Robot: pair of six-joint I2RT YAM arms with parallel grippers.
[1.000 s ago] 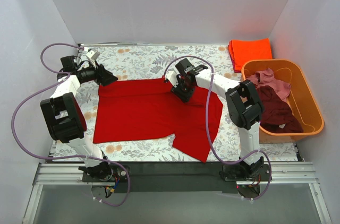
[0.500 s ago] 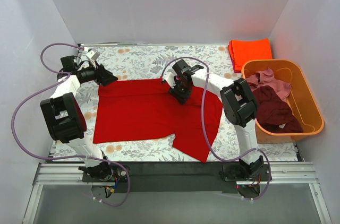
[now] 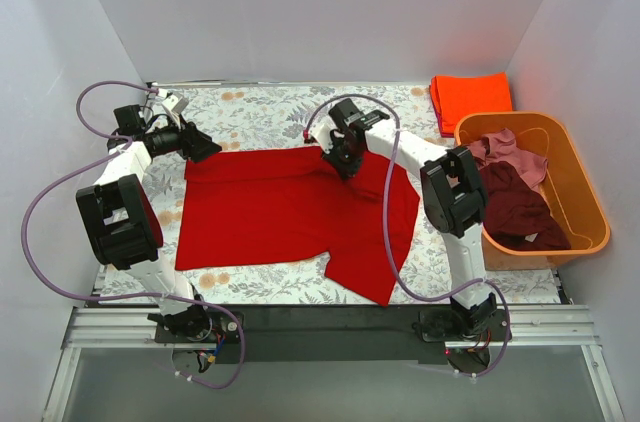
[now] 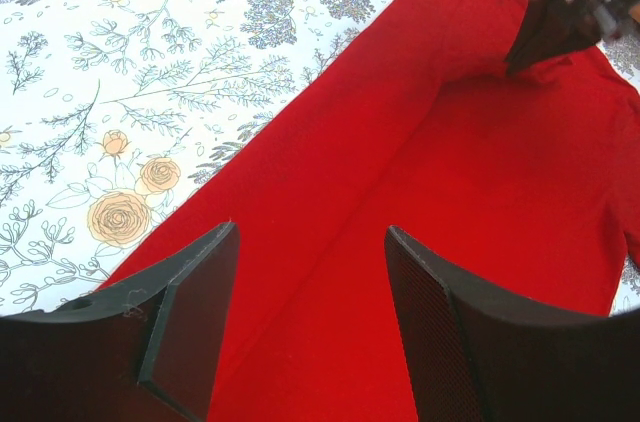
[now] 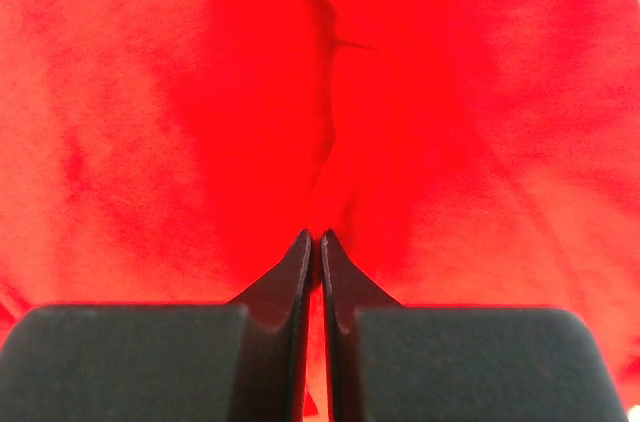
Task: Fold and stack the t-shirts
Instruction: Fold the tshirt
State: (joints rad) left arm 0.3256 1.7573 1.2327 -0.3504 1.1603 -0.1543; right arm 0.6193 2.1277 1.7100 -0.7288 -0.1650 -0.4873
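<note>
1. One orange-red t-shirt [image 3: 470,97] lies folded at the far right corner of the tabletop [image 3: 260,107]; that one looks done.
2. Red t-shirt [image 3: 280,217] is spread flat mid-tabletop, unfolded. Maroon t-shirt [image 3: 515,204] and pink t-shirt [image 3: 505,150] wait in the tub [image 3: 585,197].
3. Right end effector [image 3: 343,164] is pressed together, pinching red cloth near its far edge. Left end effector [image 3: 205,147] is spread over its far left corner.
4. Since a second ago, the right end effector has shifted farward and closed; the left is unmoved.

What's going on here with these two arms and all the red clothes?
This robot is folding t-shirts. A red t-shirt lies spread on the flowered table. The right fingers are pinched shut on its far edge; the left fingers hang open over its far left corner. An orange shirt sits folded at the far right, and more shirts wait in the orange tub.
</note>
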